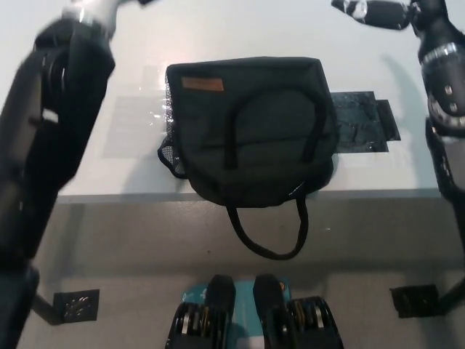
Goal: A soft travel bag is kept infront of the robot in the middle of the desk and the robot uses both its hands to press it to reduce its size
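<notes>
Item: bag (251,131), black fabric, centre of frame on the white desk (218,29), its lower part overhanging the desk's near edge; one strap loop (269,233) dangles below. Brown label at its upper left, mesh pocket on its left side. Likely soft, light, yielding; should squash under flat pressure from above on the broad top panel, or from both sides. Contents: closed, cannot tell. Left hand (102,6), upper left corner, mostly cut off; state cannot tell. Right hand (370,11), upper right, clear of the bag, fingers extended, holding nothing
</notes>
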